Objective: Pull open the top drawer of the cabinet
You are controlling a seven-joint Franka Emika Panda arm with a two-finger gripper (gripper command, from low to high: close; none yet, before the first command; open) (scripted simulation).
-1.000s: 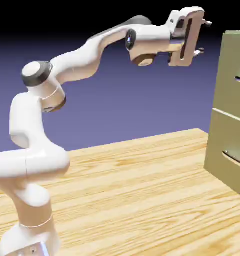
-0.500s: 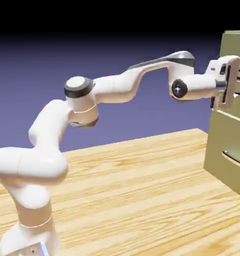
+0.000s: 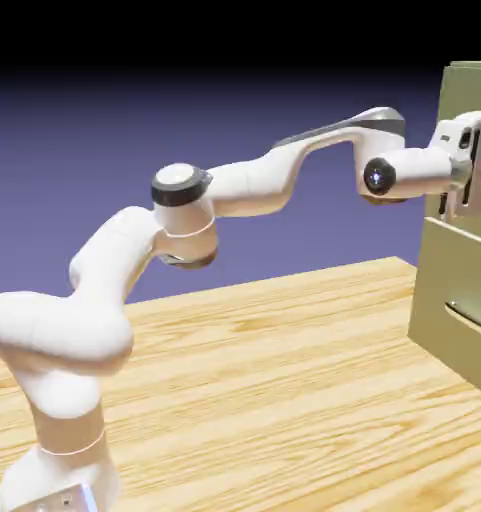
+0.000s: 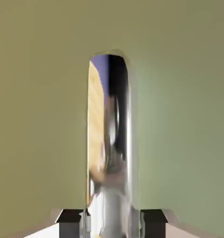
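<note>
Nearer the cabinet (image 3: 456, 270) now, the claw (image 4: 112, 225) has shifted toward three o'clock in the exterior view, its fingers clenched on the top drawer's silver handle (image 4: 109, 139). The top drawer (image 4: 39, 116) lies directly ahead of it. Stretched toward three o'clock, the arm (image 3: 249, 188) reaches above the wooden counter (image 3: 254, 380), hand upright. The lower drawer (image 3: 444, 290) sits shut.

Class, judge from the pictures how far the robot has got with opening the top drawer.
Done: the arm has reached the cabinet, and the gripper is at the top drawer's silver handle. In hand: its fingertips sit on either side of the handle, closed on it. Left: the pull itself, since the top drawer shows no visible opening.
</note>
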